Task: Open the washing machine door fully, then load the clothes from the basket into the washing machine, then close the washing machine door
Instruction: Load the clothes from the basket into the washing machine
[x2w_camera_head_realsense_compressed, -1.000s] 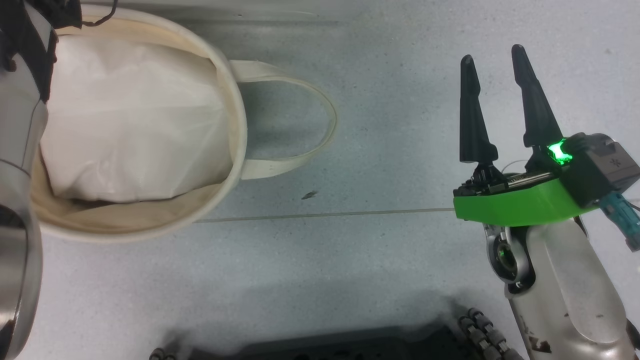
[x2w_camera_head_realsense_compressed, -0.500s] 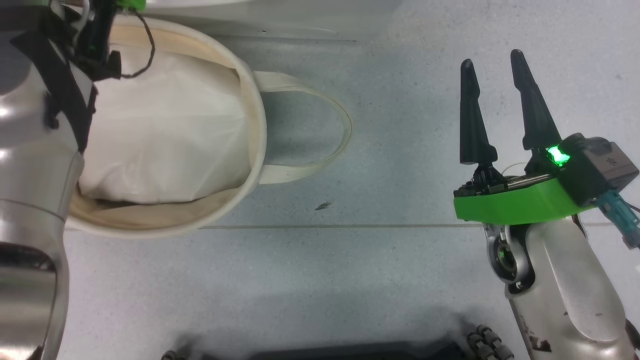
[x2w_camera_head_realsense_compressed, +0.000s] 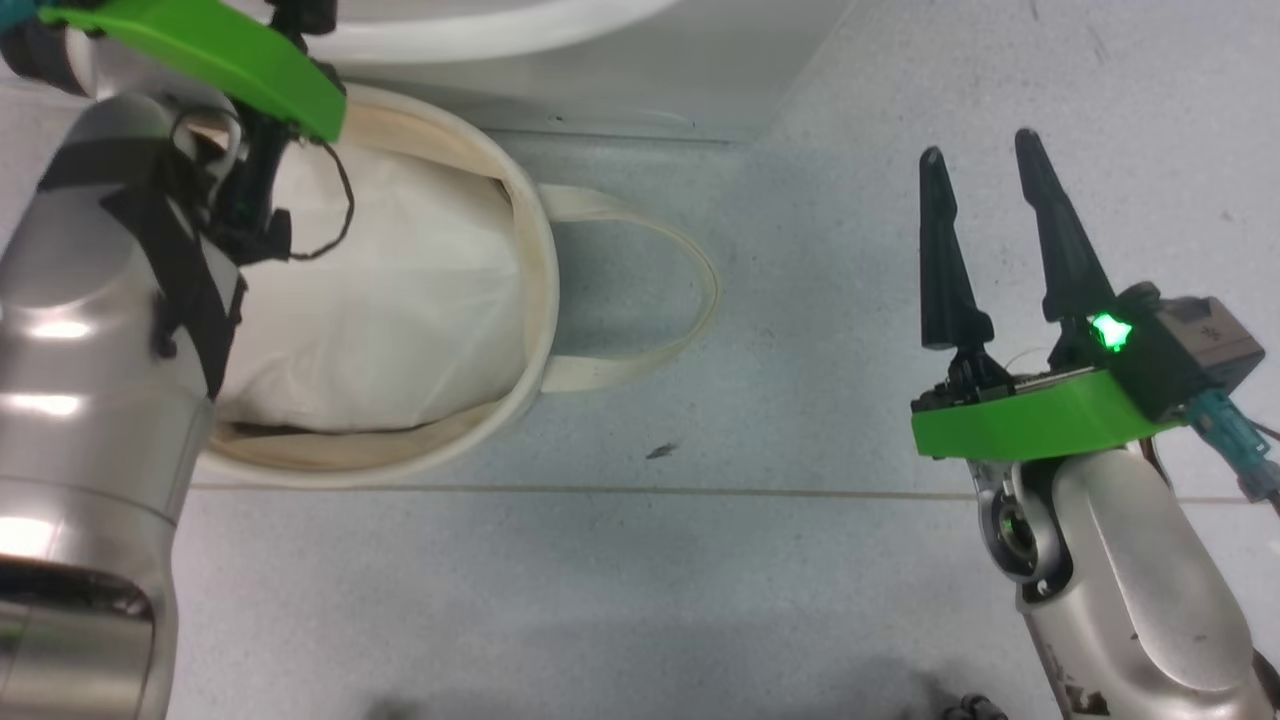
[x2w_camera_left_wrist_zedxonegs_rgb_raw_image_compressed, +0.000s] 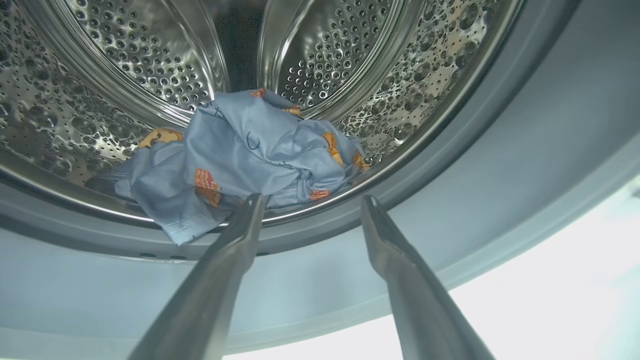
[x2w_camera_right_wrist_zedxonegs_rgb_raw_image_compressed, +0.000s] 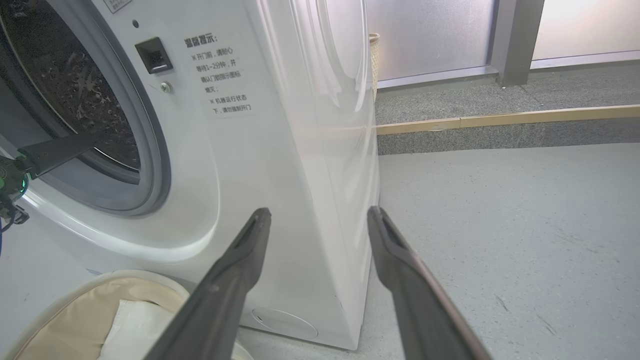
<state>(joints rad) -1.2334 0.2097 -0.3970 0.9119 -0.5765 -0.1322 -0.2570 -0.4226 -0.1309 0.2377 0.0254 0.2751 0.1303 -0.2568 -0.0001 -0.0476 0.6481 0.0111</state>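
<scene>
- The clothes (x2w_camera_left_wrist_zedxonegs_rgb_raw_image_compressed: 240, 150) are lying bunched in the steel drum (x2w_camera_left_wrist_zedxonegs_rgb_raw_image_compressed: 350, 55) of the washing machine (x2w_camera_right_wrist_zedxonegs_rgb_raw_image_compressed: 280, 150), with one hem drooping over the drum lip towards the grey rubber ring (x2w_camera_left_wrist_zedxonegs_rgb_raw_image_compressed: 450, 175).
- The left gripper (x2w_camera_left_wrist_zedxonegs_rgb_raw_image_compressed: 312, 199) is hanging at the drum mouth with fingers spread wide, gripping nothing. Whether its tip is touching the hem is unclear.
- The basket (x2w_camera_head_realsense_compressed: 535, 250) is sitting on the floor (x2w_camera_head_realsense_compressed: 800, 250) against the washer's base, holding just the white padded cloth (x2w_camera_head_realsense_compressed: 400, 300).
- The right gripper (x2w_camera_head_realsense_compressed: 980, 145) is idling well apart over the floor, also spread and empty.
- Change: the head camera is tilting up, so the basket is sliding down the head view and the washer's base and left forearm are coming in. The things themselves are not moving.
- Judgement: loading is looking done. Next the left arm is backing out and the door is getting closed. The drooping hem is risking a snag.
</scene>
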